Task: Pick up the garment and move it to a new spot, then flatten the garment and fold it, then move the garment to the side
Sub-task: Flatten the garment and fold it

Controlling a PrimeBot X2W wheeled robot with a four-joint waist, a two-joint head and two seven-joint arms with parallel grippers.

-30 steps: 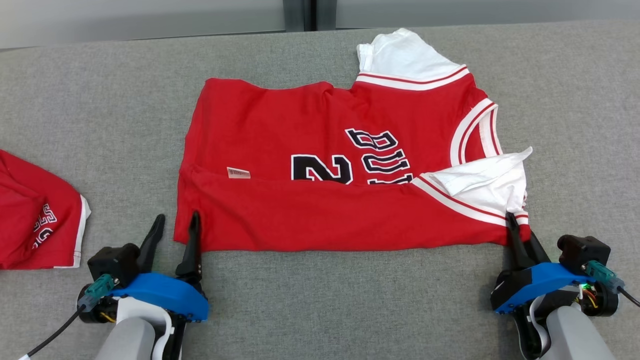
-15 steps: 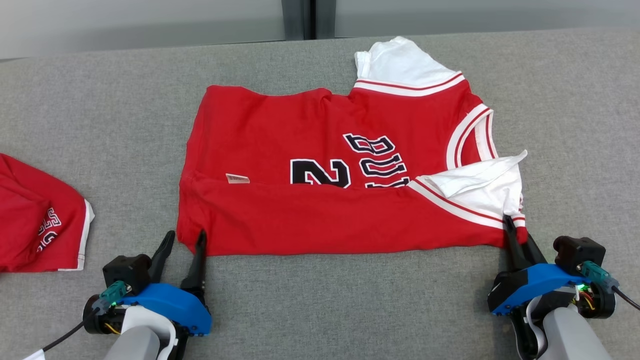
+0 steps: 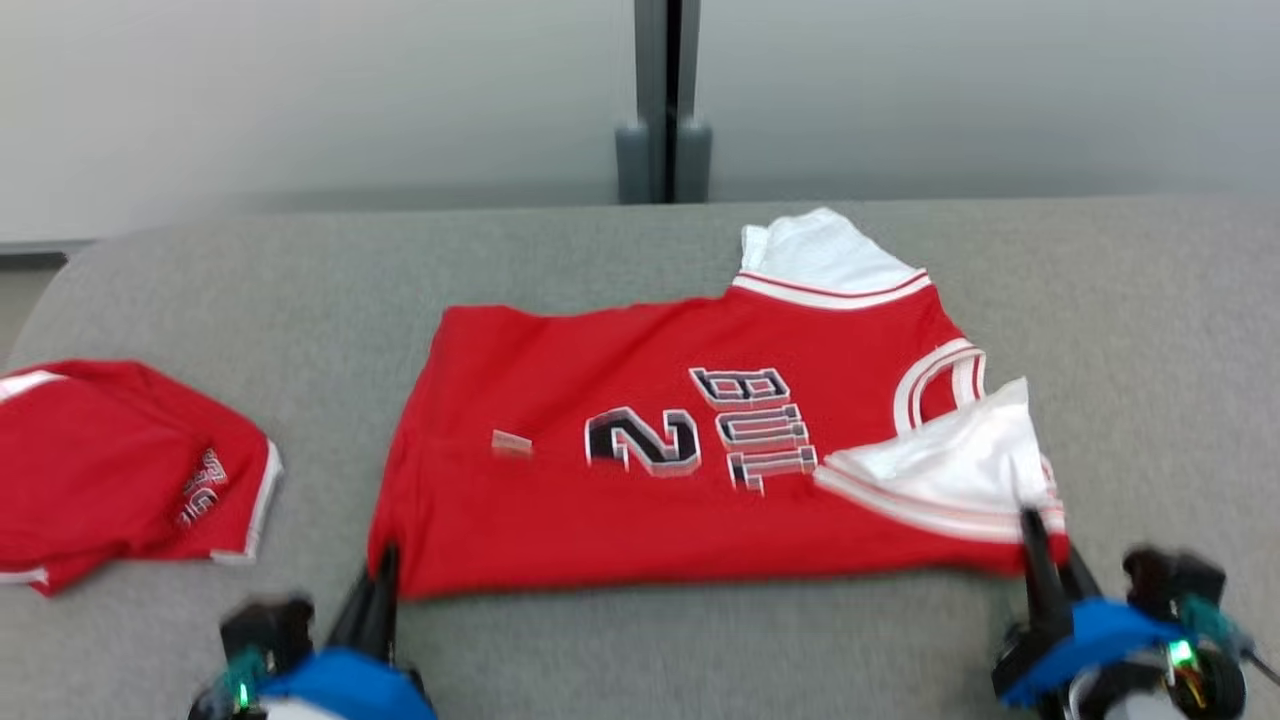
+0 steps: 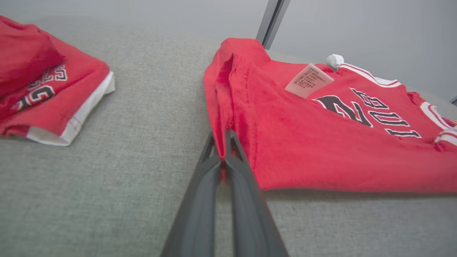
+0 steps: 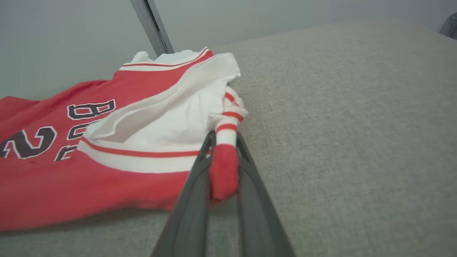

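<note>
As the head view shows, a grey cloth-covered bench (image 3: pixel 150 300) meets a pale wall (image 3: pixel 300 90) split by a dark post (image 3: pixel 660 100); the red-and-white jersey (image 3: pixel 620 520) lies in front of the wall. Left wrist view: the left hand (image 4: pixel 223 137) pinches its hem corner. Right wrist view: the right hand (image 5: pixel 225 135) clamps its striped trim.

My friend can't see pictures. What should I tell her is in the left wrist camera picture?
The left gripper is shut, pinching the near corner of a red jersey that has a black number 2 and lies on a grey cloth surface. A second red garment lies apart from it at the upper left.
</note>
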